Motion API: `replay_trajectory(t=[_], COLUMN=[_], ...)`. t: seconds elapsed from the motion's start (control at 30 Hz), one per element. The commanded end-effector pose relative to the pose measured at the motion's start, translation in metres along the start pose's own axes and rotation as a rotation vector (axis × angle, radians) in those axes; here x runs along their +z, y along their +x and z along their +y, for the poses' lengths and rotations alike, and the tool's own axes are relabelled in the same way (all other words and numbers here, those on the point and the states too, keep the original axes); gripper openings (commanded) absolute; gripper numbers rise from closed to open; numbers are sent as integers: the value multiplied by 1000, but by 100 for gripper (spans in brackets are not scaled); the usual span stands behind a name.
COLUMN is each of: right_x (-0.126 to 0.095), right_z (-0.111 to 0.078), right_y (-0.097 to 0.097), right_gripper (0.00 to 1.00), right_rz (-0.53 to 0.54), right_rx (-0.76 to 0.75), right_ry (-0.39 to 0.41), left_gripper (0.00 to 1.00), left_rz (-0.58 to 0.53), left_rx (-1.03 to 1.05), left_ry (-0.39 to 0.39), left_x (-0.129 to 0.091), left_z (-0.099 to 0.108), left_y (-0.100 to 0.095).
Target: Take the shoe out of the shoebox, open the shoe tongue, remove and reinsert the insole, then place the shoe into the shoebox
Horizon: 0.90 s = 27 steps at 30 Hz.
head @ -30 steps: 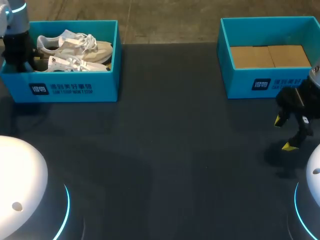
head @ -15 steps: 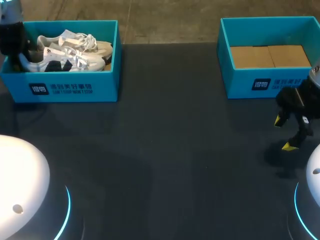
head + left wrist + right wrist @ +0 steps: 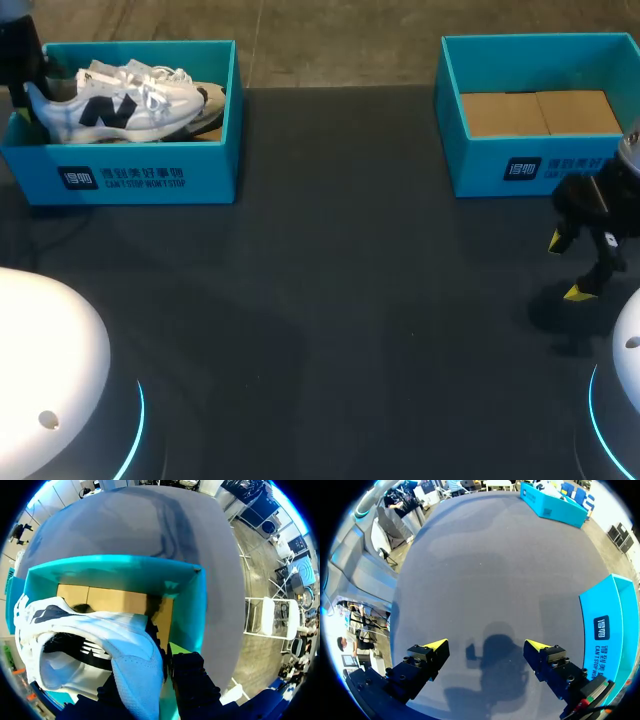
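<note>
A: Left gripper (image 3: 152,677) state?
B: Clamped on the white sneaker (image 3: 110,110) at the heel. In the left wrist view the heel fabric sits pinched between the two dark fingers. A yellow-green tip shows beside the heel.
A: Where's the sneaker relative to the left shoebox (image 3: 140,175)?
B: Inside its walls but raised, with its top above the rim. The side with the dark logo faces the box's front wall. Heel is at the end where the left arm (image 3: 20,70) comes in, toe at the opposite end wall.
A: Box floor?
B: Brown cardboard shows under and ahead of the sneaker in the wrist view. Something tan and dark sits under the toe, can't tell what.
A: Right gripper (image 3: 568,267)?
B: Fingers spread wide, nothing between them, only bare dark table (image 3: 330,300) under it. It's well apart from the left shoebox, across the table and nearer the robot's side.
A: Other box?
B: Right shoebox (image 3: 480,170) is well apart from the left one, along the same far edge. Cardboard floor visible inside.
</note>
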State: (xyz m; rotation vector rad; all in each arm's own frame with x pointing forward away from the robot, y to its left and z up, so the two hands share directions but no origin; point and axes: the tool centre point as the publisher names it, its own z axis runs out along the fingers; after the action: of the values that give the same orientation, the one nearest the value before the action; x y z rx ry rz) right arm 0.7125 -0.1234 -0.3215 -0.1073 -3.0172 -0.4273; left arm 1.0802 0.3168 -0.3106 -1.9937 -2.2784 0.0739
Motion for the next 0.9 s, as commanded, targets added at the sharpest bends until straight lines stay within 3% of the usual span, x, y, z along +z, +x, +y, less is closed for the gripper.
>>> replay_trajectory(t=[0.03,0.57,0.9], right_x=[0,0,0], right_z=[0,0,0], right_y=[1,1,1], right_gripper=[100,100,100], right_rz=[-1,-1,-1], right_rx=[1,1,1], right_ry=[3,3,3], left_gripper=[0,0,0], left_rz=[-8,6,31], left_rx=[0,-26,-15], left_ry=[-4,-39,-15], left_x=[-25,-99,-117], left_z=[-8,-30,-71], left_y=[5,16,10])
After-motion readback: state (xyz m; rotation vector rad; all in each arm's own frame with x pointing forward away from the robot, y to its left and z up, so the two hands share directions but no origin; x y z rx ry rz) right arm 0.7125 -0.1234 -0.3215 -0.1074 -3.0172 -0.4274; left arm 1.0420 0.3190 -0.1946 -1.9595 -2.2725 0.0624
